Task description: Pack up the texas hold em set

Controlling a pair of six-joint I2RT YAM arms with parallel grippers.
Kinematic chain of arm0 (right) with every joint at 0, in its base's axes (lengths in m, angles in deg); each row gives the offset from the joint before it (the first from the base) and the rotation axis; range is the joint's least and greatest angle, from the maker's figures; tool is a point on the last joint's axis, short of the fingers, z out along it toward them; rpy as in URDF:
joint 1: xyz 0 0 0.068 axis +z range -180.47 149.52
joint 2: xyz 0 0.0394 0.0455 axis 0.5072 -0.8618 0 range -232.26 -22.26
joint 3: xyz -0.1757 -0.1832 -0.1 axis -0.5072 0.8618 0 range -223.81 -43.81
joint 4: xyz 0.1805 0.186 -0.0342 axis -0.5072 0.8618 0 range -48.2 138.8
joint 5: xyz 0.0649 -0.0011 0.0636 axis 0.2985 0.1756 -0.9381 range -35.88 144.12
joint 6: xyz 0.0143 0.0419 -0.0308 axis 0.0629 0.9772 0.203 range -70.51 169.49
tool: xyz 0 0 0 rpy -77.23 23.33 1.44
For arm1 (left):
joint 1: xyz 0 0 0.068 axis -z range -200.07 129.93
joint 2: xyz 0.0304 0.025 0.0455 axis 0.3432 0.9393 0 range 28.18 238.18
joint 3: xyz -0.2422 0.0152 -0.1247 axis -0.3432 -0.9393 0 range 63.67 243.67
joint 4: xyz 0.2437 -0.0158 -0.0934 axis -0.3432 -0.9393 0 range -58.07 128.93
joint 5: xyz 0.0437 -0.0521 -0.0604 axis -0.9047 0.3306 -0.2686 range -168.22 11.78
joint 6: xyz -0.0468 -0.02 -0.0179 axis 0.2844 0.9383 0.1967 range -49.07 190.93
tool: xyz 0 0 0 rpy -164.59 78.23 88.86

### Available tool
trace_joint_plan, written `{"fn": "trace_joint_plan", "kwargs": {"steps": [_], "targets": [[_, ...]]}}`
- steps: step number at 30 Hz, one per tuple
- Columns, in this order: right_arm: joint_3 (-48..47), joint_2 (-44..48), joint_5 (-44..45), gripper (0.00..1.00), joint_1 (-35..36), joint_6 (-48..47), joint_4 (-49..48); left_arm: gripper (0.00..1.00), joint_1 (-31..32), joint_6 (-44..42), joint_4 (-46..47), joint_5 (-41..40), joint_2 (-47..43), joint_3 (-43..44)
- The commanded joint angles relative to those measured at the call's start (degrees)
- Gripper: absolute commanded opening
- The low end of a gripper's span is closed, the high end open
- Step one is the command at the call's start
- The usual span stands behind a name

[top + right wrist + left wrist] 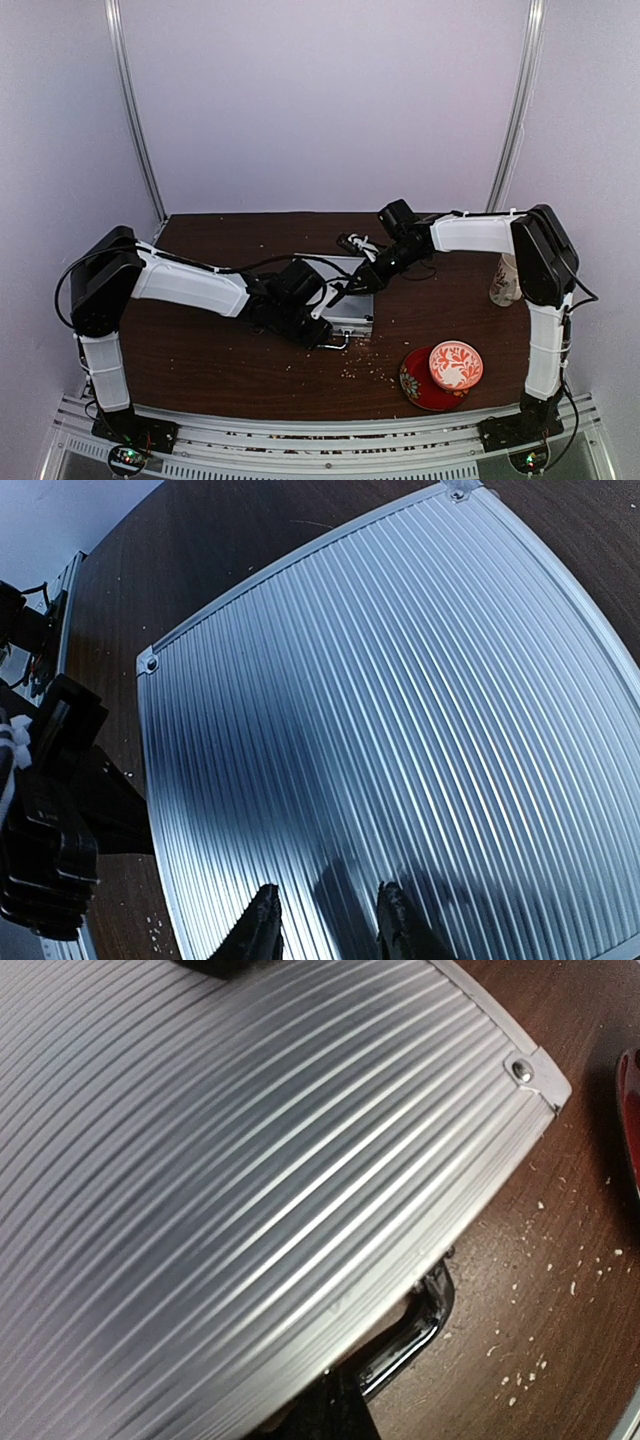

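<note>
The texas hold em set shows as a silver ribbed briefcase (356,312) lying shut on the brown table, its lid (250,1160) filling both wrist views. Its black handle (422,1325) sticks out from the front edge. My left gripper (326,336) is down at that front edge, and its dark shut fingers (335,1405) sit against the handle's near end. My right gripper (352,288) hovers just over the lid (400,700). That gripper (328,920) is open, with only the lid's ribs between its tips.
A red-and-white patterned bowl (456,364) sits on a red saucer (418,388) at the front right; the saucer's edge (632,1110) lies close to the case. A white mug (505,280) stands at the right. Crumbs are scattered on the table (200,355). Black cabling (357,243) lies to the right of the case.
</note>
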Motion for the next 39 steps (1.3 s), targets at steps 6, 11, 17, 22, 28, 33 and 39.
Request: {"fn": "trace_joint_plan", "kwargs": {"steps": [6,11,17,22,28,33,39], "targets": [[1.89,-5.40,5.98,0.35,-0.08,-0.96,6.18,0.00,0.22,-0.86,3.91,-2.52,3.89,-0.23],[1.67,-5.77,5.93,0.35,-0.08,-1.04,6.53,0.00,0.22,-0.84,4.19,-2.67,4.25,-0.11],[1.48,-5.44,6.06,0.35,-0.08,-0.97,6.59,0.00,0.22,-0.83,4.19,-2.60,3.23,-0.62],[0.28,-2.64,7.67,0.36,-0.17,-0.60,7.61,0.00,0.69,-1.33,3.97,-1.45,0.52,-0.19],[-0.64,4.76,10.40,0.44,-1.10,-1.32,9.27,0.00,0.93,-2.64,0.51,-0.88,-5.58,1.15],[-0.04,12.19,12.90,0.47,-2.98,-2.37,10.11,0.08,0.93,-5.44,-4.48,-4.98,-11.14,3.43],[4.06,23.34,18.79,0.47,-4.72,-2.74,7.43,0.40,0.35,-13.35,-11.57,-15.66,-13.40,8.73]]}}
